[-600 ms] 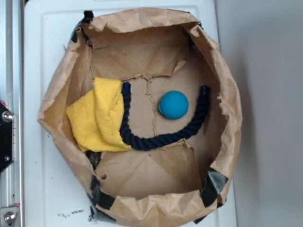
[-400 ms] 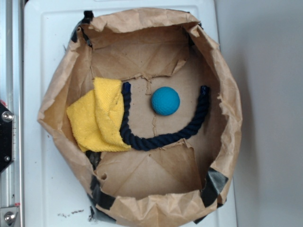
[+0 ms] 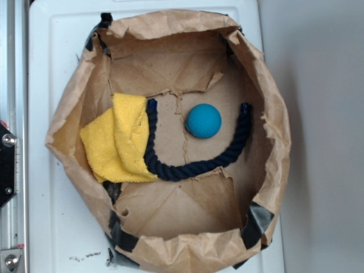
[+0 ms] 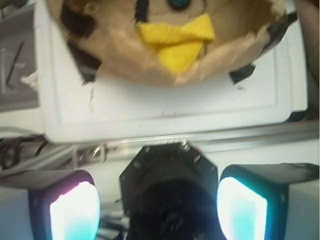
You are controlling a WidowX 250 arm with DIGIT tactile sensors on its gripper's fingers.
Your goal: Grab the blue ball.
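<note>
Robot lab test bench

A white desk (image 3: 51, 216) with an aluminium rail (image 3: 12, 85) along its left edge carries a taped brown paper bag (image 3: 170, 210) serving as a makeshift bin.

Black-framed fingers (image 4: 75, 210), glowing cyan pads

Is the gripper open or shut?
Open: in the wrist view the gripper pads stand wide apart, nothing between them.
</note>
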